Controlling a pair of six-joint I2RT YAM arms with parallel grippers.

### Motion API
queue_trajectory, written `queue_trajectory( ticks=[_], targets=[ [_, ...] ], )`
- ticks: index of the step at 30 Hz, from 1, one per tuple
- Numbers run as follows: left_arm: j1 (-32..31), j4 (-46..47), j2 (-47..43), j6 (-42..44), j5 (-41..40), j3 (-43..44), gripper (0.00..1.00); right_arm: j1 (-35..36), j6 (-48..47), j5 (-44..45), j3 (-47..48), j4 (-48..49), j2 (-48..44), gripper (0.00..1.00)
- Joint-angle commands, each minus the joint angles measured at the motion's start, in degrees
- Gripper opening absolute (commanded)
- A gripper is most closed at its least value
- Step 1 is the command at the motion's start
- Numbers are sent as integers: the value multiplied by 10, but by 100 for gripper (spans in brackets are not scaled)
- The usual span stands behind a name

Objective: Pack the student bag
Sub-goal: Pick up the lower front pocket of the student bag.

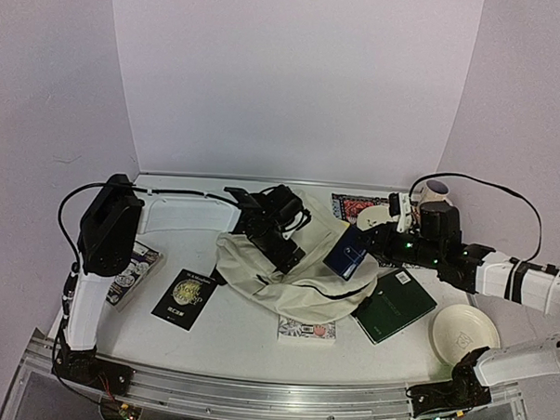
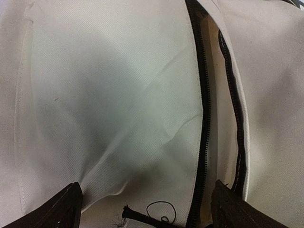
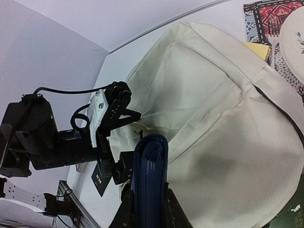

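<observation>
While the white table (image 1: pixel 246 343) carries everything, the cream bag (image 1: pixel 300 276) lies slumped at its middle, between the two arms. Its black zipper (image 2: pixel 204 118) stands parted, with a strip of lining showing between the two tooth lines. The left arm (image 1: pixel 107 230) reaches in from the left. Its jaws are spread wide over the bag, with fabric and the zipper between the tips. The right arm (image 1: pixel 500 271) comes in from the right, its jaws pinching a blue book (image 1: pixel 347 251) held on edge at the bag's right side. I cannot tell whether the book touches the bag. A green book (image 1: pixel 394 305) lies flat just right of the bag, with a pale plate (image 1: pixel 464 334) near it further right. A black book (image 1: pixel 185 299) lies left of the bag. A patterned book (image 1: pixel 307 329) peeks from under the bag's near edge.
</observation>
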Motion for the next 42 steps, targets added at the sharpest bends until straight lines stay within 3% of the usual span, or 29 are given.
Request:
queue_trajectory(
  ticks=[1,5,8,17,21,26,31,42],
  targets=[
    [-28,-20,19,44,-19,23,96,0,-7,-15,6,17,-5,0],
    [-31,-30,46,47,-92,36,93,0,-3,-22,4,18,1,0],
    [-31,-37,53,40,-117,51,82,0,-2,-26,3,18,0,0],
    [-31,-36,35,-7,-115,73,19,0,-2,-27,-5,17,0,0],
    [-31,-35,7,-41,-119,58,7,0,-8,-41,23,15,25,0],
    [-31,-26,-13,-82,-113,46,0,0,-9,-59,51,13,53,0],
    [-31,-10,-28,-119,-95,38,0,0,-3,-65,53,13,57,0],
    [-31,81,-119,-166,-61,-66,0,-1,41,-88,68,27,73,0]
  ],
)
